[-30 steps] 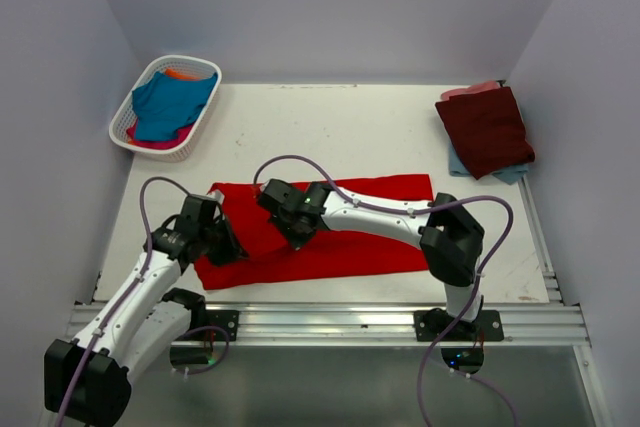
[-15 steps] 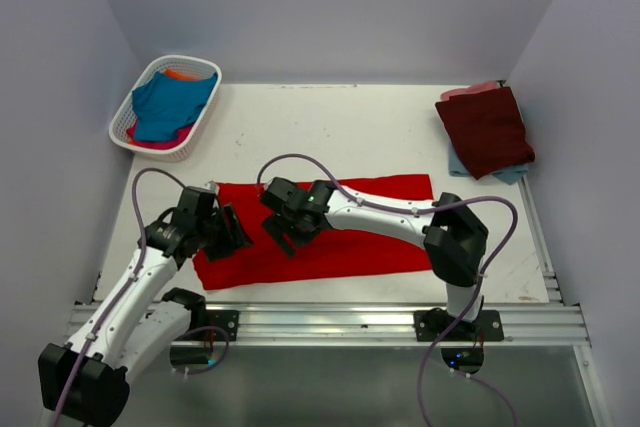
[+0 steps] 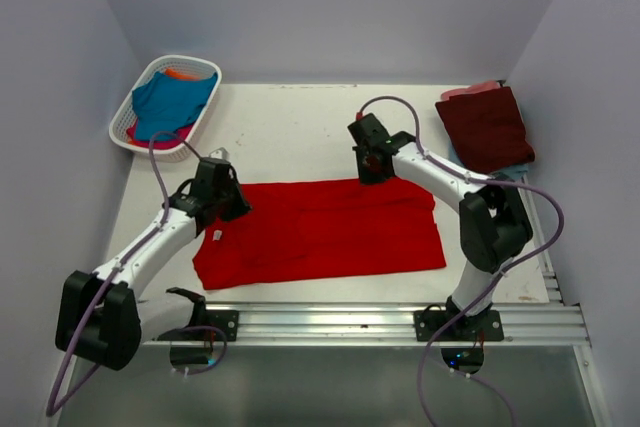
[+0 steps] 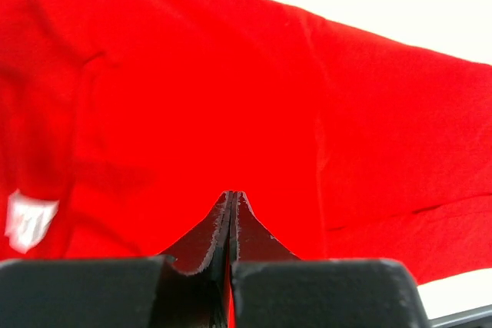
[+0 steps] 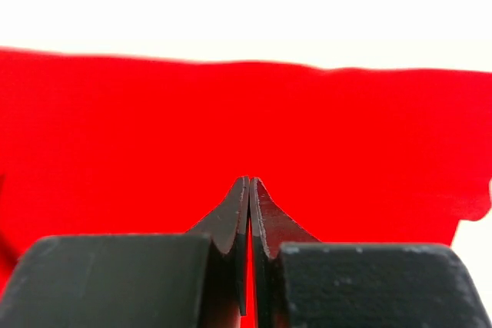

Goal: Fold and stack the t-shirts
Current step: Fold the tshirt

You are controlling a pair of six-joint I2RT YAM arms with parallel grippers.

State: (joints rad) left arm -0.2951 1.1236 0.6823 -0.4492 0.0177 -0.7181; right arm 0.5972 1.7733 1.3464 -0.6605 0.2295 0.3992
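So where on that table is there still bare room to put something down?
The table is bare at the back, between the basket and the maroon stack, beyond the red t-shirt. That shirt fills the front middle.

white arm links (image 3: 150, 247), black joints (image 3: 215, 187) and bases (image 3: 450, 325), purple cables (image 3: 386, 98); left gripper (image 4: 232, 196), right gripper (image 5: 249, 182) black, tapered.

Mostly hidden: pale blue shirt (image 3: 512, 174) under maroon shirt (image 3: 488, 127); orange shirt (image 3: 180, 74), pink shirt (image 3: 158, 137) beneath teal shirt (image 3: 170, 102). Cropped in wrist views: red shirt (image 4: 192, 97).
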